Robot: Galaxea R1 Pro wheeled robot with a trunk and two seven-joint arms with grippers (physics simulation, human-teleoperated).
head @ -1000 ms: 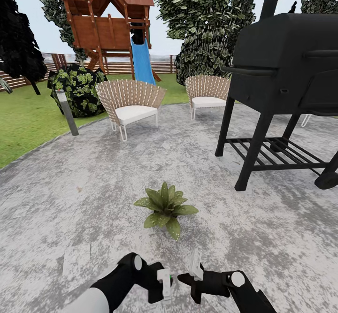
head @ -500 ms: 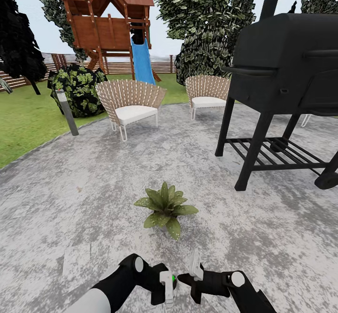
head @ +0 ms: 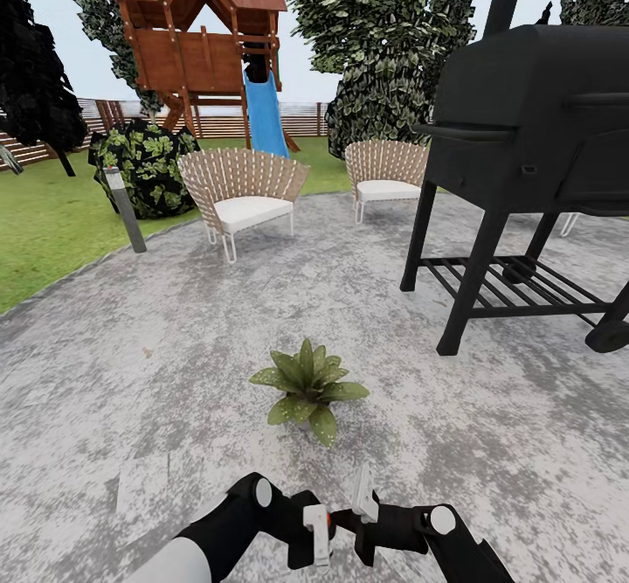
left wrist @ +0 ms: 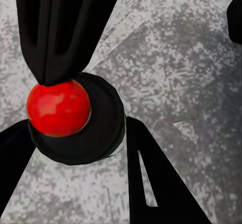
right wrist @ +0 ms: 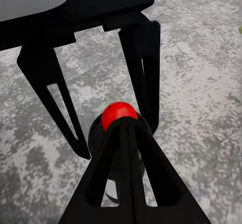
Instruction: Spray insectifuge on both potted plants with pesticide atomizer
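one potted plant (head: 307, 388) mid-patio (head: 131, 373), two wicker chairs (head: 243, 194) at its far edge, one grill (head: 533, 155). left gripper (head: 316, 535) clamped on atomizer (head: 318, 532); right gripper (head: 360, 513) empty.

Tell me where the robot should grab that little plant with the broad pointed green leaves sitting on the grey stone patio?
Probably by the pot under the small broad-leaved green plant, coming in low from the side. Its leaves fan out wide over the mottled grey stone patio and hide the pot from above, and they look too floppy to hold.
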